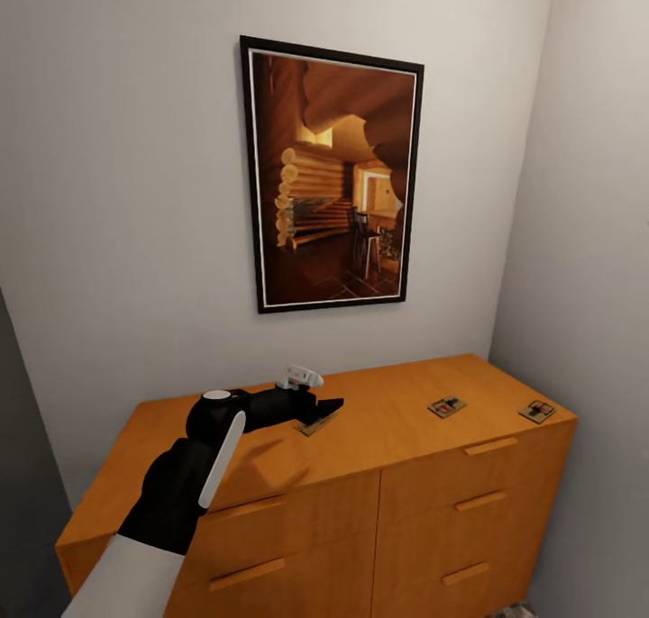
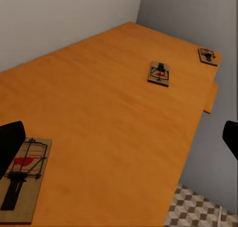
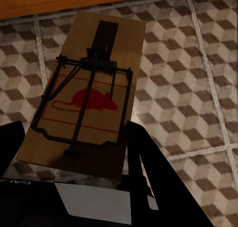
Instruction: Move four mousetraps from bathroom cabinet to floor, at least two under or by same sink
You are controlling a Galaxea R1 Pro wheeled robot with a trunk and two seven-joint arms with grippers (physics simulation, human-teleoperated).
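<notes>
The parted left gripper (image 1: 317, 413) hovers over a trap (image 2: 22, 180) mid-cabinet (image 1: 388, 438); the right gripper (image 3: 74, 152) clamps another trap (image 3: 87, 95) lengthwise above floor (image 3: 198, 88).

Left gripper (image 2: 119, 137) w/ fingers spread wide over the orange cabinet top (image 2: 109, 113). One mousetrap (image 2: 22, 180) lies flat just by one fingertip (image 2: 11, 137); two more, (image 2: 159, 73) & (image 2: 208, 56), sit farther along near the wall corner. Cube-pattern floor tiles (image 2: 196, 212) show past the cabinet edge.

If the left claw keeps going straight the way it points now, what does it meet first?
Probably the bare cabinet top just ahead of the open left claw; the nearest mousetrap lies off to the side, by one finger. Past it, the top looks free until the middle mousetrap; depth is unclear.
</notes>
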